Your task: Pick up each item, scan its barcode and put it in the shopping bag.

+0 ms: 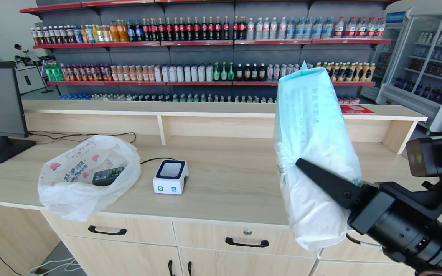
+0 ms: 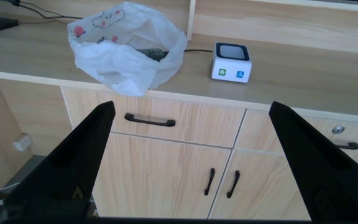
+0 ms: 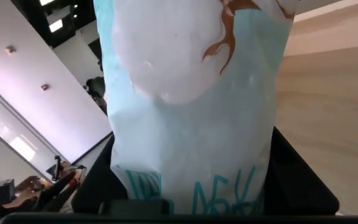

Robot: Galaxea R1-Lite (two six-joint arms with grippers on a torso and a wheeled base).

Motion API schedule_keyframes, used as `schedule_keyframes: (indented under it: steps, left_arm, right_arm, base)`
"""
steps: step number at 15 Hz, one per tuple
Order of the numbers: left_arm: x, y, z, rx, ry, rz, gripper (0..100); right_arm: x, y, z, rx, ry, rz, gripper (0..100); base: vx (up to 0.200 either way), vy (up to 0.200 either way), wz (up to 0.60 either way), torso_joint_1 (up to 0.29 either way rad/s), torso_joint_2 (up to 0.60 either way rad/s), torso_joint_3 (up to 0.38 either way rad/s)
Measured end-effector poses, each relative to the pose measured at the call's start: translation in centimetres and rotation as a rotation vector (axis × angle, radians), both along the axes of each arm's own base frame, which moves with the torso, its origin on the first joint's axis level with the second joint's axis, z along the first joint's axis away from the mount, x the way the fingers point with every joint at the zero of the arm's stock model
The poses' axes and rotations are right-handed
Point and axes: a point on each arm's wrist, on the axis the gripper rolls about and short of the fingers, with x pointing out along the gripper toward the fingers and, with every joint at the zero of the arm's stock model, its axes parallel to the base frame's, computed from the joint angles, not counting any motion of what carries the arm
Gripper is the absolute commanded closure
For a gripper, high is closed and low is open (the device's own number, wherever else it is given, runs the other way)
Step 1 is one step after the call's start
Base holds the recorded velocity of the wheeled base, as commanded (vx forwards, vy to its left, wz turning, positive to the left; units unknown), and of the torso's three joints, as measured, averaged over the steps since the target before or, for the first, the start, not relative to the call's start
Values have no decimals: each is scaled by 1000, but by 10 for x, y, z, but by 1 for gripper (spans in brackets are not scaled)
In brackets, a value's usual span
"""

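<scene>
My right jaws are clenched on the tall pale-teal and white soft plastic pack (image 1: 313,134). It's held off the light wood desk (image 1: 225,188), right of the white box scanner with dark-blue top (image 1: 171,176), probably for turning its barcode that way. Left jaws released, low before the drawers (image 2: 148,124), free. White printed plastic shopping bag (image 1: 71,184) lies open left of the scanner. Bottle shelves (image 1: 205,42) behind.

You'll see the counter (image 1: 221,184) is pale wood-grain board, smooth and matt. The shopping bag (image 1: 71,191) is thin, crinkly plastic film — milky and half see-through. The scanner (image 1: 170,177) is smooth white plastic with a glossy dark window on top. The package (image 1: 313,126) wears soft, faintly shiny, creased film; the right gripper (image 1: 301,164) on it looks matt black.
</scene>
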Motion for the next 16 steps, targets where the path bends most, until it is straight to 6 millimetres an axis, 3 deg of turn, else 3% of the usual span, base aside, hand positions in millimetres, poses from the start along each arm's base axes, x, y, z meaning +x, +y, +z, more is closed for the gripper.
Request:
schedule_keyframes:
  steps: [3,6,16]
  left_arm:
    - [0,0,0,0,0,0,0]
    - [0,0,0,1,0,0,0]
    - [0,0,0,1,0,0,0]
  right_arm:
    - [-1,12,-4,62,94,72,100]
    - [4,21,5,213,198,137,100]
    - [0,23,21,517,449,295,100]
  base:
    - [0,0,0,0,0,0]
    - [0,0,0,0,0,0]
    - [0,0,0,0,0,0]
